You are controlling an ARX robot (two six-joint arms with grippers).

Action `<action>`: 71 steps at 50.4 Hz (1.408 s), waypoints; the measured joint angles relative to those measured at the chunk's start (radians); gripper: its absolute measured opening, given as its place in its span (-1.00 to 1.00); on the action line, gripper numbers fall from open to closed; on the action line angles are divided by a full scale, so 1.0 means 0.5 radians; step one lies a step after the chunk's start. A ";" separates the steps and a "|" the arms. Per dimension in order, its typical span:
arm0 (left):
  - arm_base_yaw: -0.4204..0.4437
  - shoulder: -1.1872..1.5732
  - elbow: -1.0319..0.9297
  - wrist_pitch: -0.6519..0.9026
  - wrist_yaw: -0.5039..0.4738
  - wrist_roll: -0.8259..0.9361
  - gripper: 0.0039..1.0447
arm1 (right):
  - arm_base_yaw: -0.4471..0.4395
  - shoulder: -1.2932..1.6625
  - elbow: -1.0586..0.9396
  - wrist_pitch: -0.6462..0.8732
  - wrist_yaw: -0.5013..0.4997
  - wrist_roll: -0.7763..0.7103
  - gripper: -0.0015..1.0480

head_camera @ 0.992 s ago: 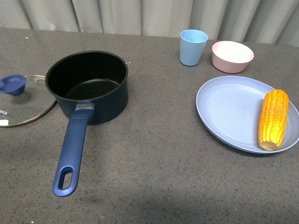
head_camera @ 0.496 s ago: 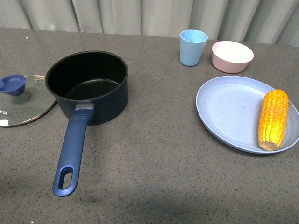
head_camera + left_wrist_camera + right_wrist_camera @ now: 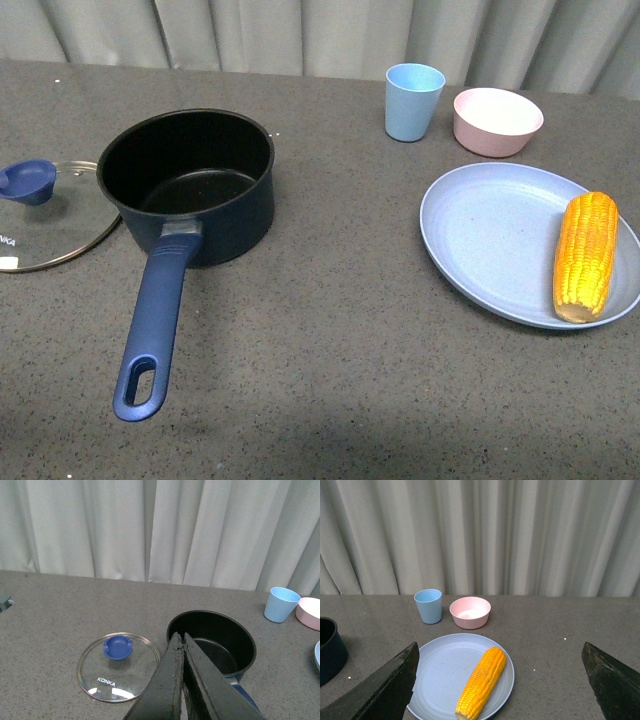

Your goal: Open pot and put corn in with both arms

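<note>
The navy-blue pot [image 3: 187,185] stands open on the table at the left, black inside and empty, its long handle [image 3: 152,330] pointing toward me. Its glass lid [image 3: 48,215] with a blue knob lies flat beside it, further left. The corn [image 3: 586,256] lies on a light-blue plate [image 3: 490,240] at the right. Neither gripper shows in the front view. My left gripper [image 3: 180,639] is shut and empty, held above the table between the lid [image 3: 118,666] and the pot [image 3: 212,641]. My right gripper [image 3: 500,656] is wide open, held back above the corn [image 3: 482,681] and plate [image 3: 442,667].
A light-blue cup [image 3: 413,101] and a pink bowl [image 3: 497,121] stand behind the plate. Grey curtains hang along the table's far edge. Bare table lies between the pot and the plate.
</note>
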State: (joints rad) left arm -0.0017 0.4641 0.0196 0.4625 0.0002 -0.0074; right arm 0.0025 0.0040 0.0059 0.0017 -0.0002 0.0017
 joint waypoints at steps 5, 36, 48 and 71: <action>0.000 -0.122 0.000 -0.116 0.000 0.000 -0.93 | 0.000 0.000 0.000 0.000 0.000 0.000 0.82; 0.000 -0.523 0.000 -0.512 0.000 0.000 -0.93 | 0.000 0.000 0.000 0.000 0.000 0.000 0.82; 0.000 -0.792 0.000 -0.850 0.001 0.000 -0.93 | 0.000 0.000 0.000 0.000 -0.001 -0.001 0.82; 0.000 -0.918 0.000 -0.922 0.000 0.000 -0.25 | 0.000 0.000 0.000 0.000 -0.002 0.000 0.82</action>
State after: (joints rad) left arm -0.0017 0.0051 0.0196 0.0013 0.0002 -0.0074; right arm 0.0025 0.0040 0.0059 0.0017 -0.0010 0.0017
